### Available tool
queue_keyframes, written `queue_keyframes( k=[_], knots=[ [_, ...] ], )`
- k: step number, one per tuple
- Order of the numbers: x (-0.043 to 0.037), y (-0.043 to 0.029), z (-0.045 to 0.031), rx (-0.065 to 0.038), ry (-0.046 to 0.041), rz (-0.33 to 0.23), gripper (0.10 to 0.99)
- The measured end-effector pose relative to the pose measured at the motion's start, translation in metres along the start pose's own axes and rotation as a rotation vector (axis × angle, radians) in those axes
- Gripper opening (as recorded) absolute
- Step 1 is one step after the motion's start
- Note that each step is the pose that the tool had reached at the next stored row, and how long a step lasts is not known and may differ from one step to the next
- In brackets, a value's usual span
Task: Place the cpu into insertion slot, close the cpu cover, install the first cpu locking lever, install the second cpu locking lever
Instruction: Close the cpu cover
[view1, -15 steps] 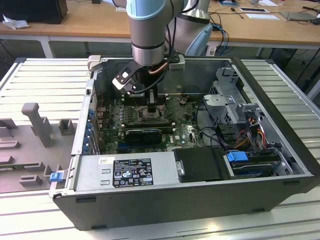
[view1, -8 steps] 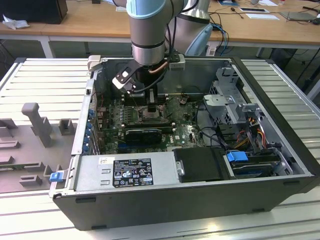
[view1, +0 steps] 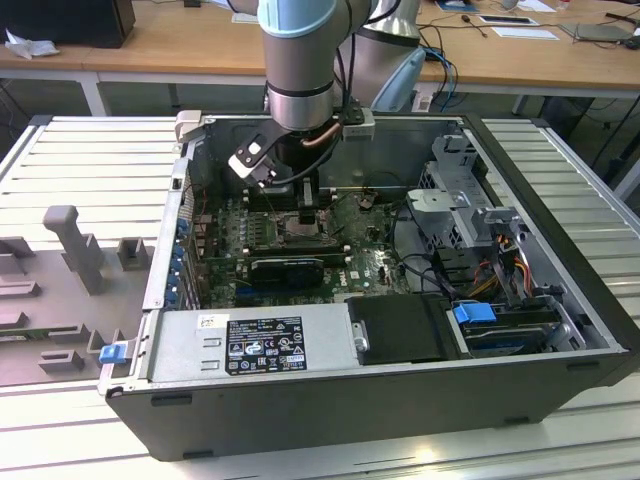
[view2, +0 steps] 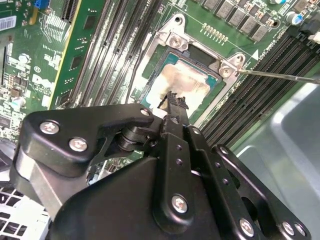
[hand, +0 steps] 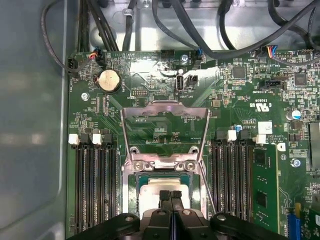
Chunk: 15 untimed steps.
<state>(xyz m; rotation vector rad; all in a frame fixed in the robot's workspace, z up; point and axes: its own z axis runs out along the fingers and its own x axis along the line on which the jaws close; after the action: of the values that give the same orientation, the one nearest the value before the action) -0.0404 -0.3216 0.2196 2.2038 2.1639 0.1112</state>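
In both wrist views the cpu (hand: 150, 186) (view2: 192, 80) lies flat in the insertion slot (view2: 149, 67), its silvery top smeared with pale paste. Beyond the slot, the cpu cover (hand: 165, 106) stands swung open on its hinge, and green board shows through its window. A thin locking lever (view2: 280, 76) sticks out free beside the slot. My gripper (hand: 170, 194) (view2: 174, 99) hangs just over the chip's near edge, its black fingers pressed together with nothing between them. In the exterior view the gripper (view1: 306, 212) reaches down into the open computer case over the slot.
Long black memory slots (hand: 95, 180) flank the slot on both sides. A black graphics card (view1: 290, 268), the power supply (view1: 250, 345) and the drive cage (view1: 455, 200) crowd the case. Black cables (hand: 200, 30) run along the case wall, and a coin cell (hand: 109, 80) sits beyond the cover.
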Motion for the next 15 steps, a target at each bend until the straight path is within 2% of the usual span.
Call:
queue_keyframes(
  k=[6, 15],
  knots=[
    [0.0003, 0.0006, -0.0055, 0.000, 0.0005, 0.000, 0.106],
    [0.0004, 0.0072, -0.0050, 0.000, 0.0003, 0.000, 0.106]
  ],
)
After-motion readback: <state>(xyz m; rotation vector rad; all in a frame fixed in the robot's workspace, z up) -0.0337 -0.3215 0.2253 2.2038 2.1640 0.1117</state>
